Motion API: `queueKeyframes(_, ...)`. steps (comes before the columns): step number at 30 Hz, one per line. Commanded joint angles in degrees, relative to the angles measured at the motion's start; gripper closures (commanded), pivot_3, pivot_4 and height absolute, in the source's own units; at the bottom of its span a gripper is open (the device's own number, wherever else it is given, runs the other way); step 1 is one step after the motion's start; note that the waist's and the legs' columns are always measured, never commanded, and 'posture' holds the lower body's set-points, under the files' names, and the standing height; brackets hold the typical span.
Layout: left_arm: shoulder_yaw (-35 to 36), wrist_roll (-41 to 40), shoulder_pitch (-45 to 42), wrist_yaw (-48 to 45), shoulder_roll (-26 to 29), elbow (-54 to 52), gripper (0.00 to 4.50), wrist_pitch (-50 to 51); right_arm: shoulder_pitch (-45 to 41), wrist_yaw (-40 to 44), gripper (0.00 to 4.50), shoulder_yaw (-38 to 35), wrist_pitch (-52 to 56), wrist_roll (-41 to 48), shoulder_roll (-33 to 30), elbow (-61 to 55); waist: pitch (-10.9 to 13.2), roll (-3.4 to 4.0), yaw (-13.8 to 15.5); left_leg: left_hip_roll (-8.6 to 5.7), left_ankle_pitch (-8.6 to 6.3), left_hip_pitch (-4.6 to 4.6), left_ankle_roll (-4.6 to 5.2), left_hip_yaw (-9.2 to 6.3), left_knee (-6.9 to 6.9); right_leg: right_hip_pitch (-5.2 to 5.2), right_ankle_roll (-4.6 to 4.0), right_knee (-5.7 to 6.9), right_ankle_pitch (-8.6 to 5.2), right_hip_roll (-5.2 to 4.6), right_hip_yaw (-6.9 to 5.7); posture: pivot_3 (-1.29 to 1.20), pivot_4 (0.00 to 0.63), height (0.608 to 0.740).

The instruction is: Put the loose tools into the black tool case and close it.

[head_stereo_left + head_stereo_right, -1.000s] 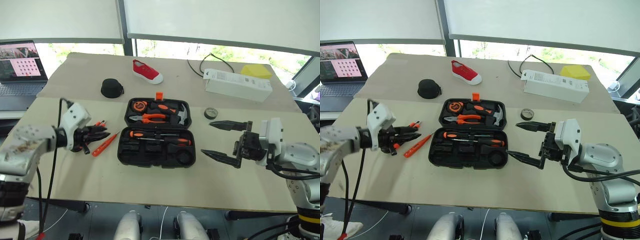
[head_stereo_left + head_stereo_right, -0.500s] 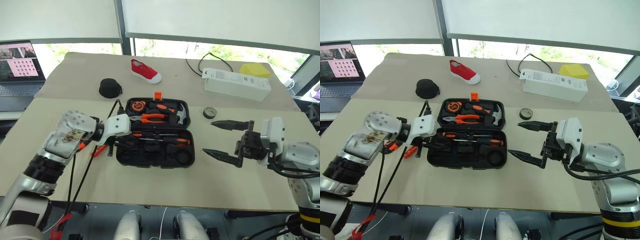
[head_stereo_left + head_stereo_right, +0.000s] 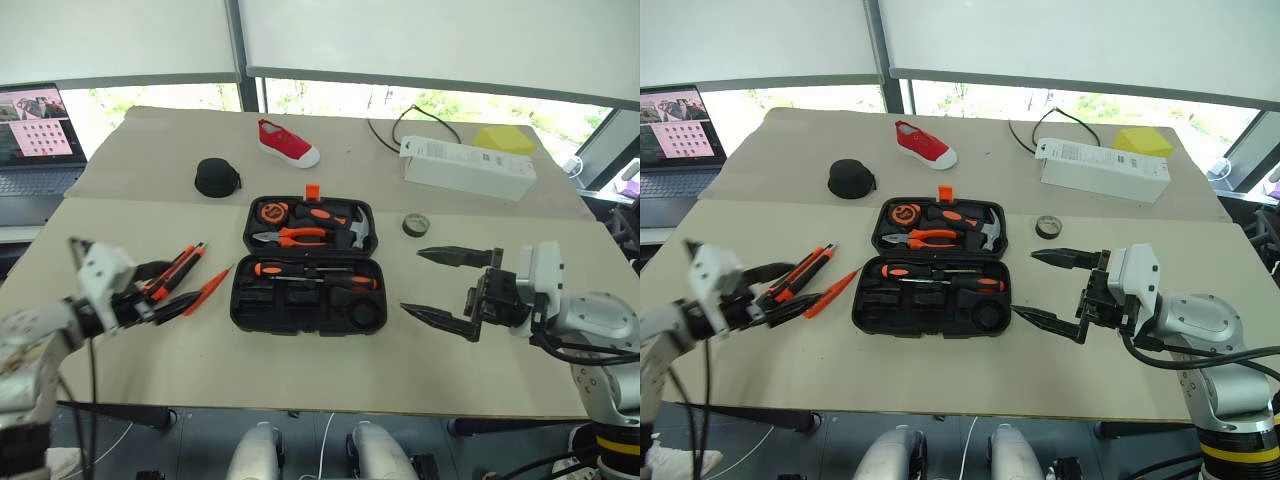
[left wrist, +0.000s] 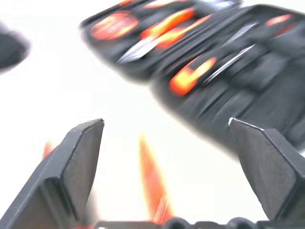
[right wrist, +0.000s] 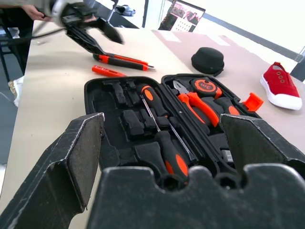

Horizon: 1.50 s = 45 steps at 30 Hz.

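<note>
The black tool case [image 3: 243, 300] lies open in the middle of the table. Two screwdrivers with orange-black handles [image 3: 272, 268] rest in slots of its near half. Left of the case lie an orange-black utility knife [image 3: 178, 268] and a thin orange tester screwdriver [image 3: 211, 289]. A dark tape ring [image 3: 415, 225] sits to the right of the case's lid. My left gripper [image 3: 180, 285] is open, low over the table at the near ends of those two tools, and I cannot tell whether it touches them. Right of the case my right gripper [image 3: 412, 280] hovers open, holding nothing.
The lid half holds orange-handled pliers [image 3: 300, 236], a tape measure [image 3: 273, 212] and a hammer [image 3: 362, 231]. Behind the case are a round black pouch [image 3: 216, 177], a red shoe [image 3: 283, 142], a white box [image 3: 468, 168] and a black cable. A laptop [image 3: 35, 130] stands far left.
My left arm swung in to the case's left edge, then drew back out to the left, and its gripper has gone from shut to open. The right arm has kept still.
</note>
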Motion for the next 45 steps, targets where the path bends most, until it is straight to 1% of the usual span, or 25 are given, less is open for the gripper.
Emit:
queueKeyframes(1, 6.3, -1.0, 6.3, -0.2, -0.2, 0.0, 0.10, -2.2, -1.4, 1.3, 0.00, -0.4, -3.0, 0.5, 0.5, 0.9, 0.0, -0.01, 0.2, 0.00, 0.00, 0.01, 0.00, 0.01, 0.00, 0.03, 0.00, 0.00, 0.00, -0.01, 0.00, 0.00, 0.150, 0.740)
queueKeyframes(4, 8.1, -0.9, 10.1, 0.2, 0.5, -0.6, 0.10, -1.7, -1.4, 2.5, 0.00, -0.2, -4.8, 0.4, 1.1, 1.7, 0.0, -0.02, 0.7, -0.02, 0.00, 0.04, 0.00, 0.02, 0.00, 0.07, 0.00, -0.03, 0.00, -0.07, -0.06, 0.00, 0.150, 0.740)
queueKeyframes(7, 7.4, -3.8, 9.0, 1.5, 1.2, -3.9, 0.10, 2.9, -1.7, 2.7, 0.00, 0.2, -5.7, 0.1, 1.6, 2.4, 0.0, -0.03, 1.0, -0.03, 0.00, 0.05, 0.00, 0.06, 0.00, 0.08, 0.00, -0.02, 0.00, -0.09, -0.07, 0.00, 0.150, 0.740)
queueKeyframes(9, 3.6, -4.4, 6.8, 2.9, 2.5, -7.4, 0.10, 7.8, -2.2, 2.6, 0.00, 0.8, -6.2, -0.2, 1.9, 2.8, 0.0, -0.03, 1.1, -0.03, 0.00, 0.08, 0.00, 0.08, 0.00, 0.09, 0.00, -0.01, 0.00, -0.08, -0.08, 0.00, 0.150, 0.740)
queueKeyframes(12, -3.8, -2.5, 0.6, 8.4, 5.5, -12.0, 0.10, 17.3, -3.0, 2.6, 0.00, 1.4, -6.7, -0.5, 2.1, 3.3, 0.0, -0.02, 1.2, -0.05, 0.01, 0.09, 0.00, 0.10, 0.00, 0.11, 0.00, 0.01, 0.01, -0.07, -0.08, 0.00, 0.150, 0.740)
queueKeyframes(14, -6.8, -2.0, -3.2, 10.7, 5.7, -12.1, 0.10, 19.9, -3.4, 2.6, 0.00, 1.6, -6.8, -0.6, 2.1, 3.5, 0.0, -0.02, 1.0, -0.06, 0.02, 0.10, 0.00, 0.09, 0.00, 0.11, 0.01, 0.02, 0.02, -0.06, -0.05, 0.00, 0.150, 0.740)
queueKeyframes(16, -11.5, 0.1, -8.0, 13.7, 5.2, -11.1, 0.10, 22.1, -3.6, 2.5, 0.00, 1.8, -6.8, -0.7, 2.1, 3.6, 0.0, -0.02, 0.5, -0.06, 0.01, 0.10, 0.00, 0.07, 0.00, 0.09, 0.02, 0.03, 0.02, -0.04, -0.02, 0.00, 0.150, 0.740)
queueKeyframes(19, -17.1, 1.7, -13.4, 16.7, 3.6, -8.7, 0.10, 26.1, -3.9, 2.2, 0.00, 2.2, -6.9, -0.8, 2.2, 3.6, 0.0, -0.02, 0.1, -0.12, 0.01, 0.04, 0.00, 0.03, -0.02, 0.02, 0.01, 0.03, 0.02, 0.06, 0.00, 0.00, 0.150, 0.740)
queueKeyframes(21, -20.5, 3.5, -15.1, 17.5, 3.5, -6.8, 0.10, 26.7, -3.8, 1.8, 0.00, 2.3, -6.9, -0.8, 2.2, 3.3, 0.0, -0.02, -0.1, -0.13, 0.01, 0.05, 0.00, 0.04, -0.03, 0.01, 0.00, 0.04, 0.02, 0.06, 0.02, 0.00, 0.150, 0.740)
queueKeyframes(24, -23.4, 5.2, -17.1, 17.7, 3.2, -4.4, 0.10, 26.5, -3.7, 1.3, 0.00, 2.3, -6.7, -0.7, 2.2, 2.8, 0.0, -0.02, 0.0, -0.12, 0.01, 0.03, 0.00, 0.04, -0.04, 0.00, 0.00, 0.04, 0.02, 0.08, 0.03, 0.00, 0.150, 0.740)
queueKeyframes(27, -26.9, 6.1, -19.2, 15.1, 4.3, -2.1, 0.10, 27.0, -3.4, 0.8, 0.00, 2.3, -6.5, -0.5, 2.1, 2.1, 0.0, -0.01, 0.3, -0.15, 0.01, 0.08, 0.00, 0.05, -0.03, 0.05, 0.01, 0.05, 0.02, 0.05, 0.03, 0.00, 0.150, 0.740)
queueKeyframes(30, -27.9, 6.6, -21.1, 15.4, 3.1, 0.0, 0.87, 26.9, -2.9, 0.2, 0.00, 2.0, -6.2, -0.1, 2.1, 1.2, 0.0, 0.01, 0.5, -0.20, 0.02, 0.13, 0.00, 0.11, -0.03, 0.11, 0.01, 0.05, 0.02, 0.03, 0.02, 0.00, 0.150, 0.740)
queueKeyframes(32, -28.1, 6.6, -21.2, 14.9, 2.7, 0.3, 1.62, 26.6, -2.5, -0.2, 0.00, 1.6, -5.9, 0.5, 2.2, 0.5, 0.0, 0.02, 0.5, -0.20, 0.02, 0.13, 0.00, 0.10, -0.03, 0.12, 0.01, 0.04, 0.02, 0.03, 0.03, 0.00, 0.150, 0.740)
queueKeyframes(33, -28.1, 6.7, -21.1, 14.4, 2.7, 0.4, 1.90, 26.0, -2.3, -0.4, 0.00, 1.6, -5.9, 0.6, 2.2, 0.3, 0.0, 0.02, 0.6, -0.20, 0.02, 0.13, 0.00, 0.10, -0.03, 0.12, 0.01, 0.04, 0.02, 0.03, 0.02, 0.00, 0.150, 0.740)
queueKeyframes(34, -27.9, 6.7, -21.0, 14.3, 2.6, 0.6, 2.34, 25.7, -2.1, -0.5, 0.00, 1.5, -5.8, 0.6, 2.1, 0.1, 0.0, 0.02, 0.6, -0.21, 0.02, 0.12, 0.00, 0.10, -0.03, 0.11, 0.01, 0.04, 0.02, 0.02, 0.03, 0.00, 0.150, 0.740)
queueKeyframes(35, -27.4, 6.7, -20.8, 14.5, 2.5, 0.8, 2.58, 25.6, -1.9, -0.7, 0.00, 1.5, -5.8, 0.7, 2.0, -0.2, 0.0, 0.02, 0.5, -0.20, 0.02, 0.12, 0.00, 0.10, -0.03, 0.11, 0.01, 0.04, 0.02, 0.02, 0.03, 0.00, 0.150, 0.740)
queueKeyframes(36, -26.9, 6.7, -20.4, 13.9, 3.0, 1.3, 3.05, 24.5, -1.6, -0.9, 0.00, 1.4, -5.7, 0.8, 2.0, -0.5, 0.0, 0.02, 0.5, -0.20, 0.02, 0.12, 0.00, 0.09, -0.03, 0.11, 0.01, 0.05, 0.02, 0.02, 0.03, 0.00, 0.150, 0.740)
queueKeyframes(39, -22.0, 4.0, -20.1, 9.1, 3.2, 2.9, 3.90, 16.4, -0.6, -1.2, 0.00, 1.0, -5.7, 1.1, 1.7, -1.2, 0.0, 0.02, 0.4, -0.19, 0.02, 0.12, 0.00, 0.09, -0.03, 0.10, 0.01, 0.04, 0.02, 0.02, 0.03, 0.00, 0.150, 0.740)
queueKeyframes(40, -20.6, 3.5, -20.3, 7.3, 3.8, 3.6, 4.01, 13.7, -0.4, -1.3, 0.00, 0.8, -5.6, 1.2, 1.5, -1.4, 0.0, 0.01, 0.3, -0.18, 0.02, 0.09, 0.00, 0.09, -0.03, 0.07, 0.01, 0.04, 0.02, 0.03, 0.03, 0.00, 0.150, 0.740)
queueKeyframes(42, -18.8, 3.0, -20.6, 2.7, 5.7, 4.9, 4.02, 7.9, -0.2, -1.5, 0.00, 0.4, -5.3, 1.5, 1.3, -1.8, 0.0, -0.02, 0.3, -0.16, 0.02, 0.01, 0.00, 0.08, -0.03, 0.01, 0.01, 0.04, 0.02, 0.04, 0.02, 0.00, 0.150, 0.740)
queueKeyframes(44, -17.7, 2.3, -20.9, -1.2, 7.1, 5.7, 4.02, 4.6, 0.0, -1.5, 0.00, 0.2, -5.1, 1.6, 1.1, -2.1, 0.0, -0.03, 0.3, -0.15, 0.02, -0.01, 0.00, 0.10, -0.03, -0.01, 0.00, 0.04, 0.02, 0.04, 0.01, 0.00, 0.150, 0.740)
queueKeyframes(45, -17.7, 1.7, -21.0, -6.3, 8.9, 5.8, 4.02, 1.1, 0.3, -1.4, 0.00, 0.0, -5.0, 1.7, 0.9, -2.1, 0.0, -0.02, 0.3, -0.16, 0.02, -0.02, 0.00, 0.11, -0.03, -0.02, 0.00, 0.03, 0.02, 0.04, 0.01, 0.00, 0.150, 0.740)
